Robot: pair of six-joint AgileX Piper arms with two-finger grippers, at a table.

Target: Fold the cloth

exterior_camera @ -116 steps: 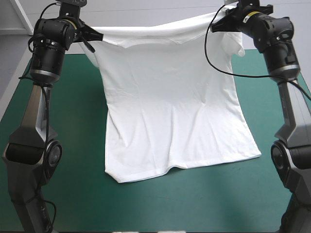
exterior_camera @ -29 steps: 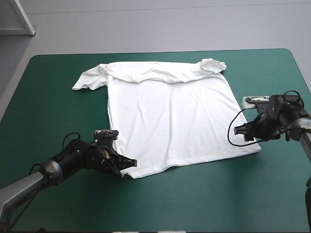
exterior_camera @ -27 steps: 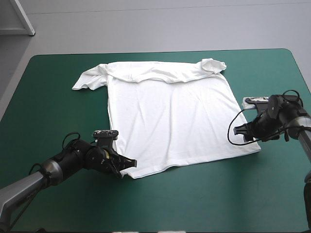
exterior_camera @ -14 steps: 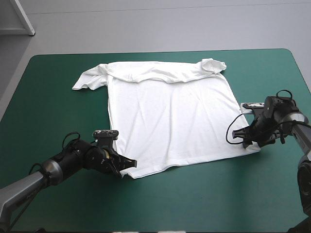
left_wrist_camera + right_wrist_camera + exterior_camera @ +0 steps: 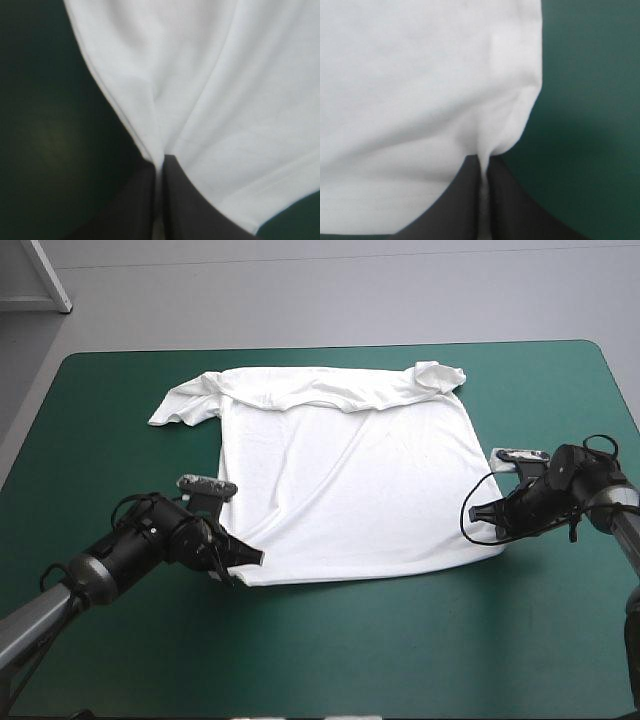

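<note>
- Partly spread across the middle of the teal-green tabletop (image 5: 400, 660): the white T-shirt (image 5: 345, 470), with collar (image 5: 315, 398) and sleeves (image 5: 180, 405) toward the far edge and hem (image 5: 380, 575) toward the near edge.
- No fold laid in the body so far, only the far end rumpled and doubled over from sleeve to sleeve and shallow creases fanning up from the near-left corner.
- Near-left hem corner gathered into a small ridge where gripped, with the middle of the body flat on the cover.
- Clamped on that corner: the left claw (image 5: 250, 560), black fingers all but together with a sheet of cloth pinched between them, plain from the left wrist view.
- Clamped likewise on the near-right hem corner: the right claw (image 5: 478, 510), fingers pressed together on a tuck of fabric, low over the tabletop.
- Judged to be still the spreading, before the first fold, with both hem corners gripped and nothing carried over yet.
- Left to do, on this reading: lifting the shirt by the hem and laying it out flat, then folds down to a compact bundle, then letting go.
- Cannot tell from these views whether the front or the back of the garment faces up.
</note>
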